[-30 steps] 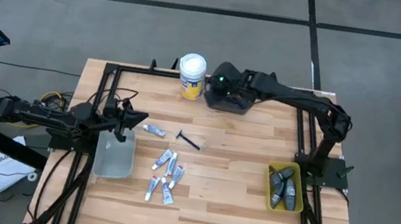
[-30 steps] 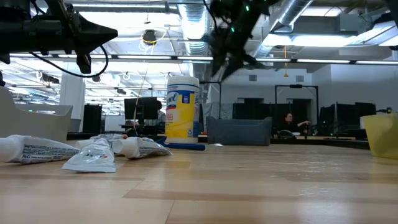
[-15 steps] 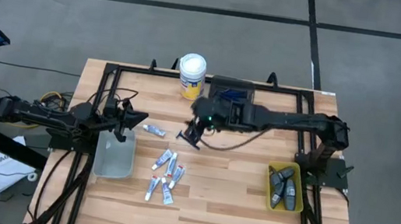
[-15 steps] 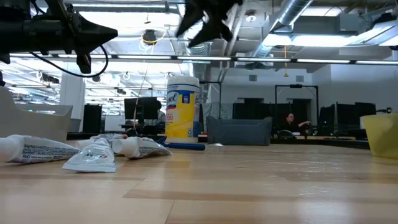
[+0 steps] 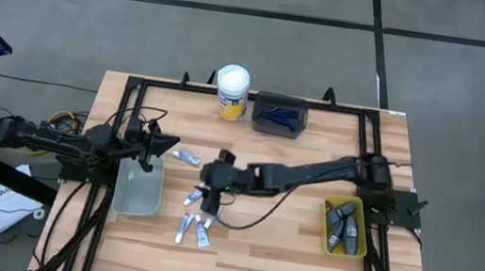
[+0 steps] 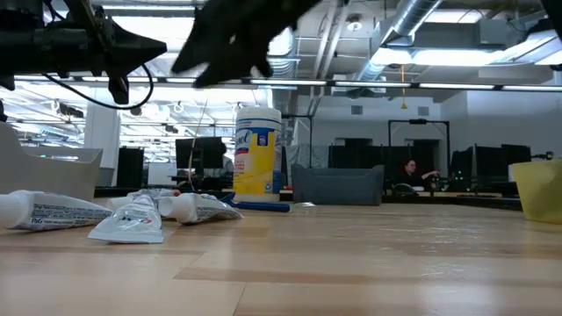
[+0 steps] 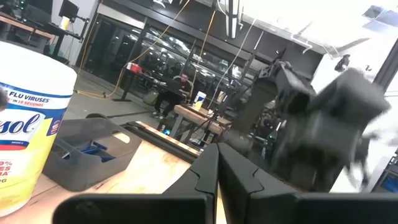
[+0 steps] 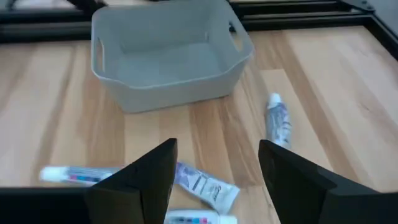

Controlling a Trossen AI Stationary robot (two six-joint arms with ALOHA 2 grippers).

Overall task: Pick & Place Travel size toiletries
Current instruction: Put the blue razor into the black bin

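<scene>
Several white-and-blue tubes point(image 5: 197, 213) lie loose on the wooden table; one lone tube point(image 5: 185, 157) lies farther left. My right gripper point(image 5: 206, 190) hovers open over this cluster. In the right wrist view a tube point(image 8: 203, 184) lies between and below the right gripper's point(image 8: 214, 171) fingers, which touch nothing. A thin dark-blue razor point(image 6: 260, 207) lies on the table behind the tubes. My left gripper point(image 5: 165, 143) stays shut and empty above the grey tray point(image 5: 138, 189).
A dark tray point(image 5: 280, 115) with blue razors and a white-lidded yellow jar point(image 5: 232, 91) stand at the far edge. A yellow tray point(image 5: 344, 226) with dark grey pods sits at the right. A black frame runs around the table.
My right gripper has swung from above the dark tray at the far edge toward the near left. It passed over the razor, sank, and now hangs over the cluster of tubes. It has also rolled and tipped up.
</scene>
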